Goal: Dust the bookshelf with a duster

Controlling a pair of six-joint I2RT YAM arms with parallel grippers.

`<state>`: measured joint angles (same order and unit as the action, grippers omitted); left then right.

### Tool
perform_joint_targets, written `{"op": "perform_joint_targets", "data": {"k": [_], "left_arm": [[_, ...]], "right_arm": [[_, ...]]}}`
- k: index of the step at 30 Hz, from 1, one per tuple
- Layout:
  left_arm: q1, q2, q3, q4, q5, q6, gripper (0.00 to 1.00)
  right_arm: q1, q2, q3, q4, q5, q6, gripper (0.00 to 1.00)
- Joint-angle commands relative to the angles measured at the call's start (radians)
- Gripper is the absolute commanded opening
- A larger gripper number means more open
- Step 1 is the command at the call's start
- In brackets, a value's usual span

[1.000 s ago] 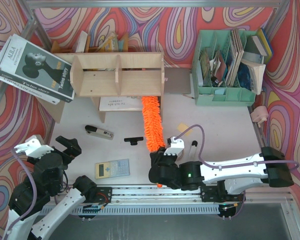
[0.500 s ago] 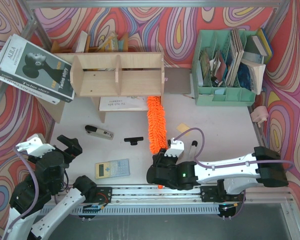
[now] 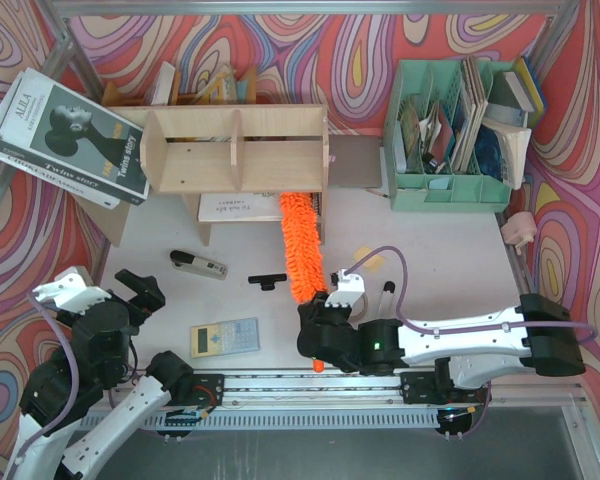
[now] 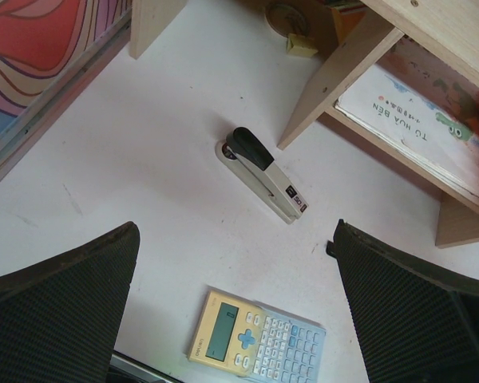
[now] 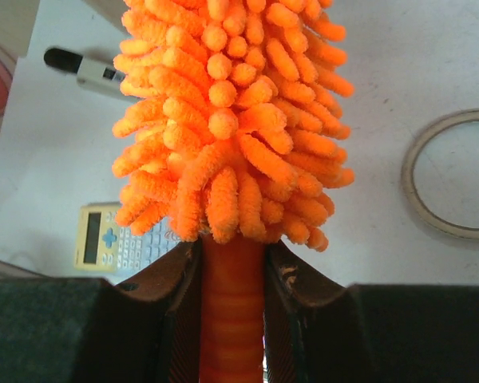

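- Bookshelf (image 3: 235,150): plywood, far side of table.
- Duster (image 3: 302,250): orange; handle clamped in the closed right gripper (image 5: 231,279); fluffy tip at the shelf's right front edge.
- Left gripper (image 4: 235,299): jaws wide apart, holding nothing, above calculator (image 4: 255,343) and stapler (image 4: 263,171).
- Book (image 3: 65,135) at shelf's left end: cover reads "AILA", "Twins story".
- Booklet (image 4: 399,112) beneath shelf: reads roughly "TU HOA BEN".

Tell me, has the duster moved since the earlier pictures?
Yes. The duster first swung right, toward the right end panel of the bookshelf, then back left, away from that panel.
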<state>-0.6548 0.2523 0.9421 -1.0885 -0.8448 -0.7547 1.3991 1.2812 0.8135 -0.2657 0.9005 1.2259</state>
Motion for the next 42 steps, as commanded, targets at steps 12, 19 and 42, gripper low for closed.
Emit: {"op": "perform_joint_targets", "data": {"k": [12,19,42], "left_arm": [[-0.005,0.015,-0.010,0.014,-0.002,0.015,0.98],[-0.005,0.016,-0.010,0.015,-0.002,0.014,0.98],[-0.005,0.021,-0.009,0.010,-0.007,0.011,0.98]], "right_arm": [[-0.005,0.107,0.000,0.466,-0.225,-0.406,0.00],[-0.004,0.034,-0.017,0.131,0.000,-0.093,0.00],[-0.003,0.078,-0.020,0.399,-0.161,-0.344,0.00]]}}
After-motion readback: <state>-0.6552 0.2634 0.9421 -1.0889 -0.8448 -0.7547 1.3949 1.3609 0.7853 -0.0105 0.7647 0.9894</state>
